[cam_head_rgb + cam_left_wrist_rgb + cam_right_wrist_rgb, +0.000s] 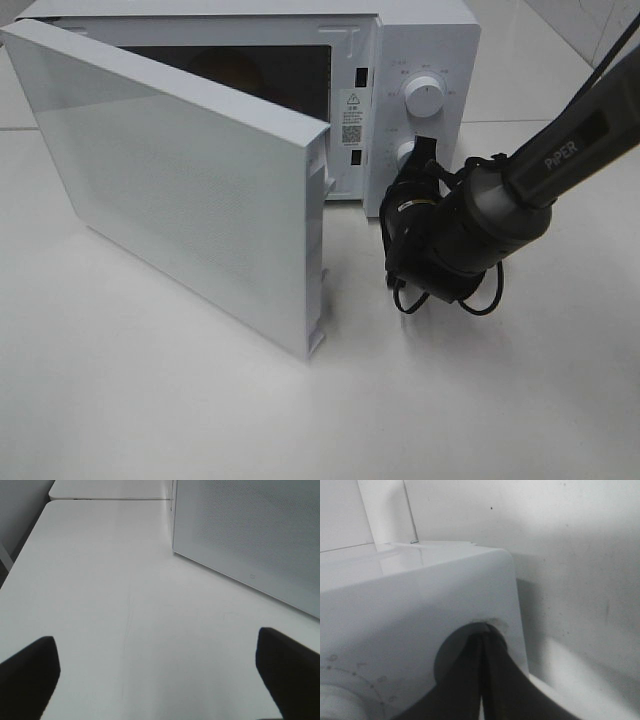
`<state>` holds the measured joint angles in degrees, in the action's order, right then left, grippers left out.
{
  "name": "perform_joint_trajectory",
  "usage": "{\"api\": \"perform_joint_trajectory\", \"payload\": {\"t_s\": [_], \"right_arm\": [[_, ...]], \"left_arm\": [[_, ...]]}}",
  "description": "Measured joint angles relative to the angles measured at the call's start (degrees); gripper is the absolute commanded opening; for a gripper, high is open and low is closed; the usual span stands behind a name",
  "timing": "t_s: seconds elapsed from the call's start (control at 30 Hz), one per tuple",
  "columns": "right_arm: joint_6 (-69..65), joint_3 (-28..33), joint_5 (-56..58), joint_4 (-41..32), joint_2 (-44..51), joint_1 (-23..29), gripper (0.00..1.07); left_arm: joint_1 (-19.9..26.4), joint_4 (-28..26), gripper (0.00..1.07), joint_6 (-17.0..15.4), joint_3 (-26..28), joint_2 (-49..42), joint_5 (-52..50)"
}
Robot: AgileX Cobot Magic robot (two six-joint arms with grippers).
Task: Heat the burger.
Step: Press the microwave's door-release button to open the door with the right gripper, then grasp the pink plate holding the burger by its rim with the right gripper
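The right arm (560, 165), in the upper right of the exterior frame, is a dark grey tube lettered "PiPER" in white. It ends in a bulky black wrist housing (455, 235) with thin black cables (440, 298) looping below. The left gripper (159, 677) shows matte black fingers (30, 675) with blunt tips in the lower corners.

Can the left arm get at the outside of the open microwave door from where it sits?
Probably yes. The left claw stands open, facing the outer face of the white perforated microwave door, and only white table shows between them in the left wrist view.
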<state>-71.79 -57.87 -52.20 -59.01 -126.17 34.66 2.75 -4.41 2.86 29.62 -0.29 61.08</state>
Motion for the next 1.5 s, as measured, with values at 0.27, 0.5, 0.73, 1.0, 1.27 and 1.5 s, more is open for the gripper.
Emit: {"api": "perform_joint_trajectory", "payload": {"t_s": [0.27, 0.5, 0.73, 1.0, 1.27, 1.5], "right_arm": [[0.5, 0.0, -0.1, -0.3, 0.0, 0.0, 0.00], [0.6, 0.3, -0.7, -0.5, 0.1, 0.4, 0.00], [0.6, 2.6, -1.9, 2.3, 1.5, 0.5, 0.00], [5.6, 6.1, 0.9, 4.3, 5.6, 1.0, 0.00], [9.0, 9.3, 2.9, 6.7, 10.3, 1.4, 0.00], [16.7, 14.4, 8.4, 7.5, 15.9, 1.4, 0.00]], "left_arm": [[0.0, 0.0, 1.00, 0.0, 0.0, 0.0, 0.0], [0.0, 0.0, 1.00, 0.0, 0.0, 0.0, 0.0], [0.0, 0.0, 1.00, 0.0, 0.0, 0.0, 0.0], [0.0, 0.0, 1.00, 0.0, 0.0, 0.0, 0.0], [0.0, 0.0, 1.00, 0.0, 0.0, 0.0, 0.0], [0.0, 0.0, 1.00, 0.0, 0.0, 0.0, 0.0]]}}
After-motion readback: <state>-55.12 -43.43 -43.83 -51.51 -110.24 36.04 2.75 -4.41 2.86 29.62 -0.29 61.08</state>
